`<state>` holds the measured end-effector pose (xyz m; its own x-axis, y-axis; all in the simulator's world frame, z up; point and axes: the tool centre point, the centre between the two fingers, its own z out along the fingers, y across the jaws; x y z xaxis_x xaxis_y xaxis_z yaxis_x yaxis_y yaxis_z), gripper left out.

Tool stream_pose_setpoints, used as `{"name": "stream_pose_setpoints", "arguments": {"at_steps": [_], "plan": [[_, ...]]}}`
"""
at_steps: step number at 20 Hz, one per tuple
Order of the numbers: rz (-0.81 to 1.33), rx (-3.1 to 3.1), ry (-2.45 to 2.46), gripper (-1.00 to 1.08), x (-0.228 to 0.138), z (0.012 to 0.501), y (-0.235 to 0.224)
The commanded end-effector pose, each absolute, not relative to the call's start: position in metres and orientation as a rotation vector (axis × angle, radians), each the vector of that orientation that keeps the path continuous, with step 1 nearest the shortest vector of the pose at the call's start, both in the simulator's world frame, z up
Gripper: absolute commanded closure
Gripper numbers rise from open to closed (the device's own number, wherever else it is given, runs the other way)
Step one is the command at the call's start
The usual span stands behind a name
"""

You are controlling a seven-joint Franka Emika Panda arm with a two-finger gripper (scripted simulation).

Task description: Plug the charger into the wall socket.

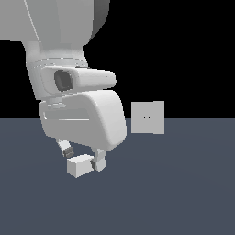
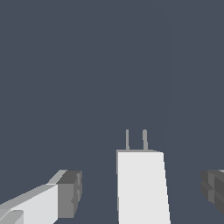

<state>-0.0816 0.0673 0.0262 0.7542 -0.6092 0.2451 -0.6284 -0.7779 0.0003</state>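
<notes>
The charger (image 1: 79, 166) is a small off-white rectangular block, plain on every face that shows, and far smaller than the white arm above it. In the wrist view the charger (image 2: 141, 186) appears as a long pale slab with two thin grey prongs standing out of its far end, side by side and parallel. Its long axis runs along the line of the prongs, straight away from the wrist camera, so the prongs point out over the bare dark blue-grey worktop (image 2: 87, 65). In the exterior view the prongs themselves cannot be made out; the block lies with its length roughly level, slightly tilted, one end toward the exterior view's left and the other tucked beside a finger. The gripper (image 1: 81, 157) stands spread apart, released: in the wrist view a clear gap of worktop shows between the charger and each dark finger pad (image 2: 70, 193), so nothing is clamped. Whether the block rests on the worktop or sits just above it cannot be told. The charger lies in the middle part of the worktop, nearer its front edge than the wall socket (image 1: 148, 118) is. The wall socket is a flat, upright, light-grey square plate with two small dark holes at its centre, standing near the worktop's far edge, well apart from the charger, toward the exterior view's right.
</notes>
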Motion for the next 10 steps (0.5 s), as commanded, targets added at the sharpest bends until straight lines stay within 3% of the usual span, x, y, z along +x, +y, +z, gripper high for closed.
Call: {"name": "stream_pose_setpoints", "arguments": {"at_steps": [1,6,7,10], "plan": [[0.357,2.864,-1.014,-0.92,-0.0814,0.0178,0.0673],[0.357,2.864,-1.014,-0.92,-0.0811,0.0117,0.0677],[0.357,2.864,-1.014,1.08,-0.0811,0.0117,0.0677],[0.357,2.864,-1.014,1.08,-0.0811,0.0117,0.0677]]}}
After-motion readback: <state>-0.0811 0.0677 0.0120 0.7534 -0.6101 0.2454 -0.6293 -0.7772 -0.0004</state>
